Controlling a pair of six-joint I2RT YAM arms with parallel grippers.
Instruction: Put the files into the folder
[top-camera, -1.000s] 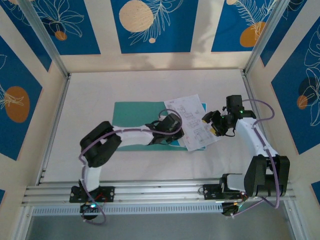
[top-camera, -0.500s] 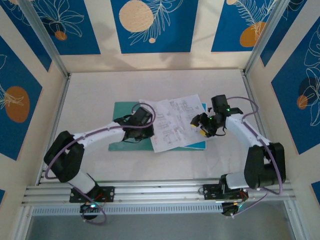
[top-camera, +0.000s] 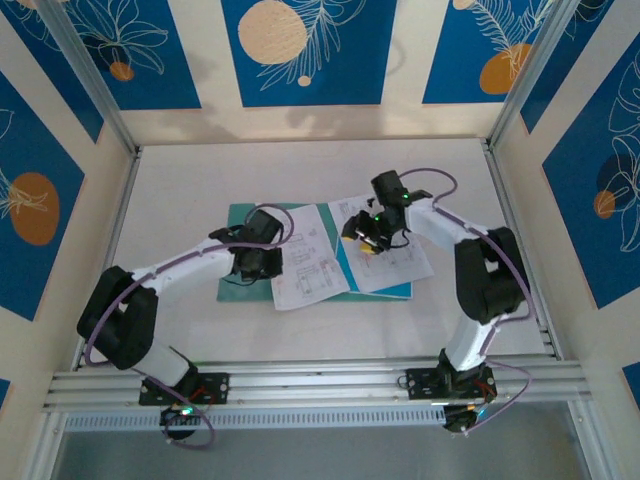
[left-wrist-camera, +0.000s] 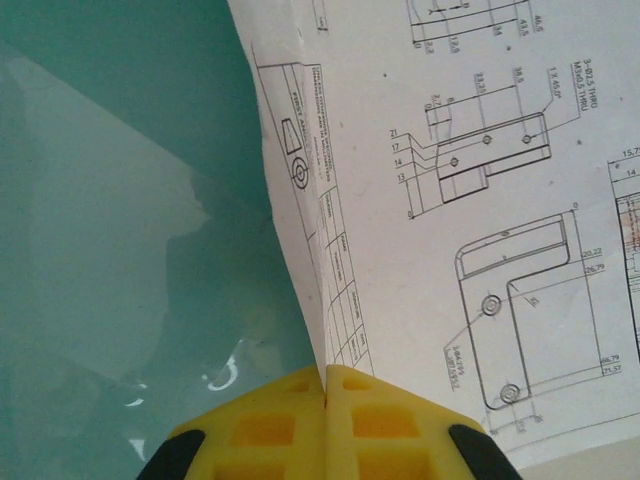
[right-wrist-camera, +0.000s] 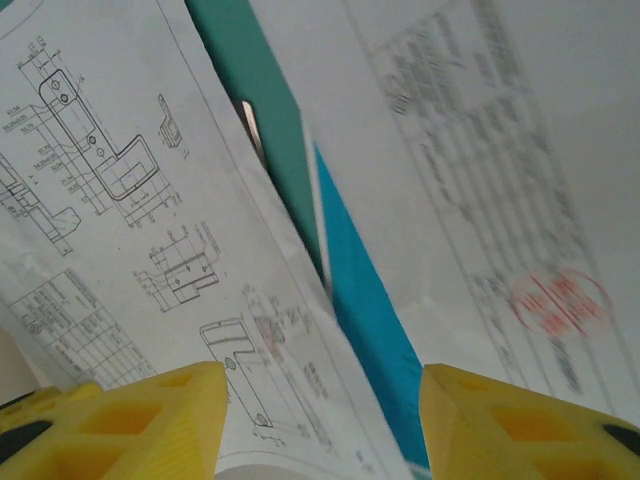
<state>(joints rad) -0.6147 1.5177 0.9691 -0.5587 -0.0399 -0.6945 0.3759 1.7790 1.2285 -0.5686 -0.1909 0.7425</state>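
The teal folder (top-camera: 238, 222) lies open and flat in the middle of the table. My left gripper (top-camera: 268, 262) is shut on the edge of one white file sheet (top-camera: 308, 258), which lies over the folder's middle. The left wrist view has the yellow fingertips (left-wrist-camera: 325, 378) pinching that sheet (left-wrist-camera: 450, 200) above the folder (left-wrist-camera: 120, 200). My right gripper (top-camera: 364, 240) hovers open over a second white sheet (top-camera: 392, 258). Between its fingers (right-wrist-camera: 150, 420) in the right wrist view lie a drawing sheet (right-wrist-camera: 120, 220), the sky-blue sheet (right-wrist-camera: 370, 320) and a stamped text sheet (right-wrist-camera: 500, 200).
A small metal clip (right-wrist-camera: 249, 125) sits on the folder's spine (right-wrist-camera: 250, 70). The sky-blue sheet's edge (top-camera: 395, 293) pokes out at the folder's lower right. Patterned walls enclose the white table (top-camera: 180, 180) on three sides, and an aluminium rail (top-camera: 320, 380) runs along the near edge.
My left gripper has dragged its white sheet leftward over the folder. The right gripper has moved left and farther back, over the other sheets, its fingers a little narrower.
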